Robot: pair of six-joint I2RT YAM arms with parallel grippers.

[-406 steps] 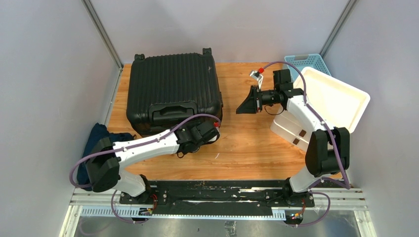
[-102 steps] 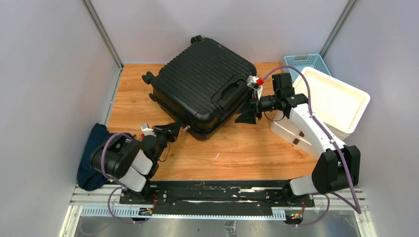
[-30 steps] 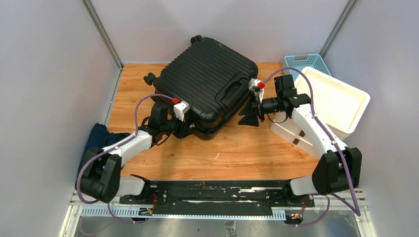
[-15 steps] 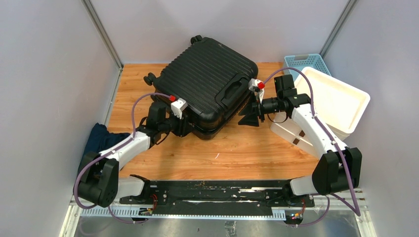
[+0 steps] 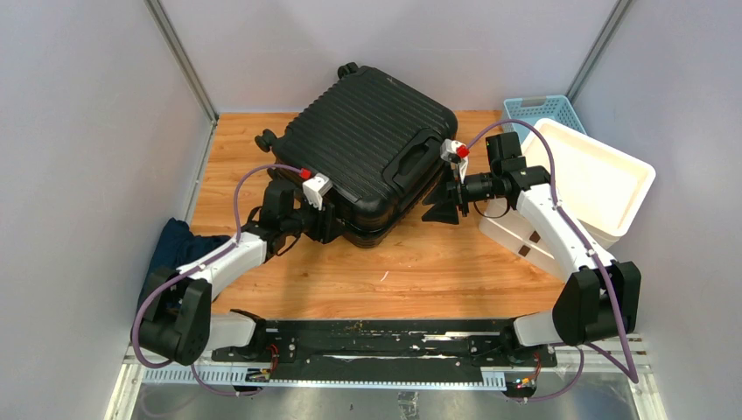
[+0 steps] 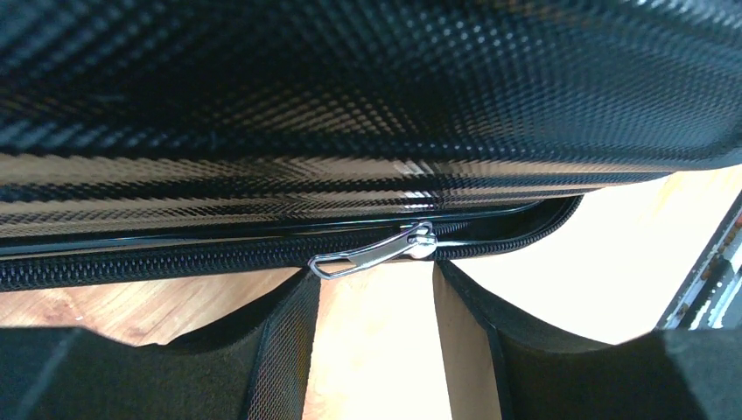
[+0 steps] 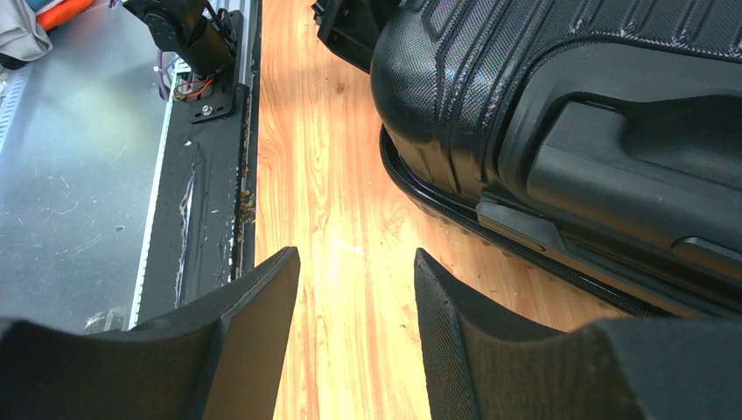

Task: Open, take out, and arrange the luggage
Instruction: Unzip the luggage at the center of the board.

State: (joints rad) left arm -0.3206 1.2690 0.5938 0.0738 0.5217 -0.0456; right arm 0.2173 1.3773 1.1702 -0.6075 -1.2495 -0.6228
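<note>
The luggage (image 5: 367,140), a black ribbed hard-shell case, lies flat and turned diagonally at the back of the table, lid down. My left gripper (image 5: 331,226) is at its near-left edge. In the left wrist view the left gripper (image 6: 372,276) is open, and the silver zipper pull (image 6: 372,254) lies across the zipper just beyond the fingertips, not pinched. My right gripper (image 5: 435,208) hovers open beside the luggage's handle side. In the right wrist view the right gripper (image 7: 356,258) holds nothing over bare wood, with the luggage (image 7: 490,79) and its handle (image 7: 630,166) to the right.
A white stacked drawer unit (image 5: 604,175) stands at the right, a light-blue mesh basket (image 5: 538,107) behind it. A dark blue cloth (image 5: 171,254) hangs off the table's left edge. The black base rail (image 5: 385,337) runs along the near edge. Grey walls enclose three sides.
My left gripper has drawn back slightly to the left along the luggage's near edge and its jaws have narrowed slightly. The right arm has shifted slightly and its gripper has opened wider; the luggage has not moved.
</note>
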